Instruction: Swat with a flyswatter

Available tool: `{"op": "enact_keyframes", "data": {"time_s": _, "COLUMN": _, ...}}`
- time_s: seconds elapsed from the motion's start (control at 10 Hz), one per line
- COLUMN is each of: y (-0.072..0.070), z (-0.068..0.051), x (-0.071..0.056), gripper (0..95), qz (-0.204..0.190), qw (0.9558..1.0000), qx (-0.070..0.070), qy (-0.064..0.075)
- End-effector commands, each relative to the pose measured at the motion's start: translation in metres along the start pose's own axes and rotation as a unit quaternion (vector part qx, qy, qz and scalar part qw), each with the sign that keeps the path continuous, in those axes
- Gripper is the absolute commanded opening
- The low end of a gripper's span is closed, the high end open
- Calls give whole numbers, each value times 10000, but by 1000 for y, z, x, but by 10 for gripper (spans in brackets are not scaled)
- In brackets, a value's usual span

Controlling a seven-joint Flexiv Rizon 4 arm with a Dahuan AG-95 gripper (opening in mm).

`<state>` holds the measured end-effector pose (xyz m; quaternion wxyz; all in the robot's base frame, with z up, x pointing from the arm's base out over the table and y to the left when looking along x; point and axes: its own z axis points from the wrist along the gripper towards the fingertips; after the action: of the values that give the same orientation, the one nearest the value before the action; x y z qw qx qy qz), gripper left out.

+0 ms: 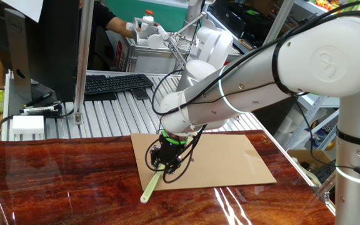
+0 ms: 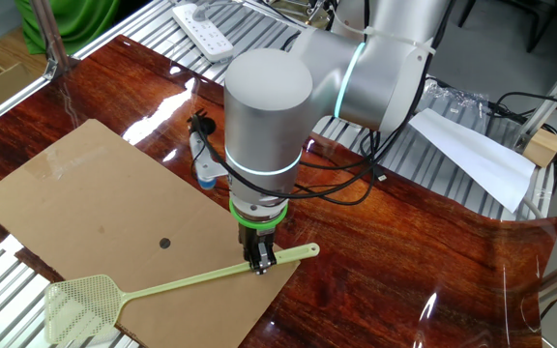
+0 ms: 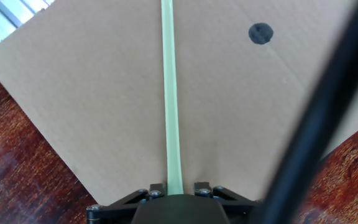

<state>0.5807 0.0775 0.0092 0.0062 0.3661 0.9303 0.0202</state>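
On cardboard (image 2: 95,203): swatter (image 2: 177,286) lying flat.
Pincer (image 2: 260,266) pointing down, fingers astride handle near its end; grip not discernible.

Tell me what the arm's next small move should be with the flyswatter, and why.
Probably finish closing, then lift slightly. The gripper points down with its jaws on either side of the flyswatter handle near its end; the swatter lies flat across the cardboard sheet. The dark dot looks like the swat target, so the head must rise first.
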Motion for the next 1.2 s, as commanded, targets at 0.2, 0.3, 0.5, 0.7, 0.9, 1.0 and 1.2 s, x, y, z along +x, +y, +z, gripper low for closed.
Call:
{"op": "enact_keyframes", "data": {"time_s": 0.2, "y": 0, "z": 1, "x": 1, "gripper": 0, "qz": -43, "qw": 9999, "qx": -82, "qy": -96}}
{"op": "enact_keyframes", "data": {"time_s": 0.3, "y": 0, "z": 1, "x": 1, "gripper": 0, "qz": -59, "qw": 9998, "qx": -104, "qy": -126}}
{"op": "enact_keyframes", "data": {"time_s": 0.5, "y": 0, "z": 0, "x": 0, "gripper": 0, "qz": -93, "qw": 9997, "qx": -127, "qy": -182}}
{"op": "enact_keyframes", "data": {"time_s": 0.7, "y": 0, "z": 0, "x": 0, "gripper": 0, "qz": -133, "qw": 9995, "qx": -70, "qy": -278}}
{"op": "enact_keyframes", "data": {"time_s": 0.9, "y": -1, "z": -4, "x": -1, "gripper": 0, "qz": -166, "qw": 9994, "qx": -67, "qy": -289}}
{"op": "enact_keyframes", "data": {"time_s": 1.0, "y": 0, "z": -6, "x": -2, "gripper": 0, "qz": -144, "qw": 9994, "qx": -63, "qy": -314}}
{"op": "enact_keyframes", "data": {"time_s": 1.2, "y": 0, "z": -6, "x": -2, "gripper": 0, "qz": -140, "qw": 9993, "qx": -39, "qy": -339}}
